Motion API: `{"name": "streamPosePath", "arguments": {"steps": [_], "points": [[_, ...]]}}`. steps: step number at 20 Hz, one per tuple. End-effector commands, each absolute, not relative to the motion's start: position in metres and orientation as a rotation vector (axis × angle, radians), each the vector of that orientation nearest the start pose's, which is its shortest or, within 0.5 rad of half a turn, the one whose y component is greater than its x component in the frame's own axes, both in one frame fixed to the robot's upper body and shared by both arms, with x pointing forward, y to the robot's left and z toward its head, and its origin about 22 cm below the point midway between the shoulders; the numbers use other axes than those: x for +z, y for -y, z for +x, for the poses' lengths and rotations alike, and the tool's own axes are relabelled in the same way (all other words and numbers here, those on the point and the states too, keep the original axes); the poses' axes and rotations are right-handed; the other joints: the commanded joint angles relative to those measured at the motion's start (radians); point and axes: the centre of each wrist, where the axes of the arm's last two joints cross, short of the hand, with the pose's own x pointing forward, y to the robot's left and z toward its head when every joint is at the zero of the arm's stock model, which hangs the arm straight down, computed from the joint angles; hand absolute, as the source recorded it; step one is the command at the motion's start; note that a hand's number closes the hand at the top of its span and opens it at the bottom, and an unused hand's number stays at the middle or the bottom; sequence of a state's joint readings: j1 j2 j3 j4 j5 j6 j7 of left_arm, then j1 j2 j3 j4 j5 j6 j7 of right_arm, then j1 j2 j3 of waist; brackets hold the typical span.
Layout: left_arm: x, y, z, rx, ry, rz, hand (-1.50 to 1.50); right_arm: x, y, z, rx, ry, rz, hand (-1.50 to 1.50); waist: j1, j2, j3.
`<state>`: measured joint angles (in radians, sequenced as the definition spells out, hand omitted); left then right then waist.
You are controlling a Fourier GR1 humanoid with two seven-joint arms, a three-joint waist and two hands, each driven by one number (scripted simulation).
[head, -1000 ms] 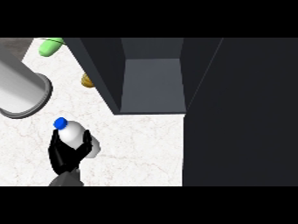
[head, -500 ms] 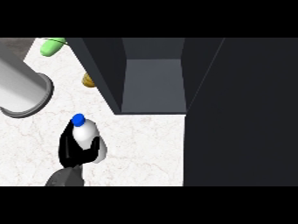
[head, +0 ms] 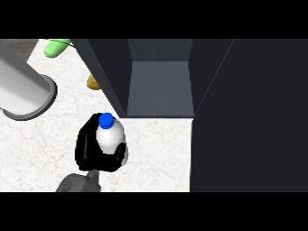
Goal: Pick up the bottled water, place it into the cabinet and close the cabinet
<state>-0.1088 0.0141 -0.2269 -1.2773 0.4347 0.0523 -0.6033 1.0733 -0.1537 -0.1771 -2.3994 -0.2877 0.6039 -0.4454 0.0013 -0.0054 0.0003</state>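
- The open cabinet (head: 157, 85) stands at the back of the marble table (head: 30, 144); its grey inner floor shows, with nothing visible on it.
- The cabinet door (head: 256, 117) fills the view's right side as a dark panel.
- The bottled water (head: 108, 134), white with a blue cap, is outside the cabinet, just in front of its left wall.
- One black hand (head: 93, 151), coming up from the lower edge, has its fingers curled around the bottle; which hand it is I cannot tell.
- A grey-white cylindrical object stands at the upper left.
- A green object (head: 56, 47) and an amber object (head: 94, 83) lie left of the cabinet.
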Motion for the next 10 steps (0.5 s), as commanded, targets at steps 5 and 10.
{"name": "streamPosePath", "arguments": {"steps": [5, 10], "points": [[0.017, -0.107, 0.239, 0.168, 1.894, -0.428, 1.50, 0.127, 0.295, 0.009, 0.234, 1.908, 0.175, -1.50, -0.009, 0.001, 0.000], [0.061, -0.069, 0.253, 0.134, 1.905, -0.404, 1.50, 0.126, 0.299, 0.011, 0.229, 1.918, 0.186, -1.50, -0.020, 0.004, 0.000]]}}
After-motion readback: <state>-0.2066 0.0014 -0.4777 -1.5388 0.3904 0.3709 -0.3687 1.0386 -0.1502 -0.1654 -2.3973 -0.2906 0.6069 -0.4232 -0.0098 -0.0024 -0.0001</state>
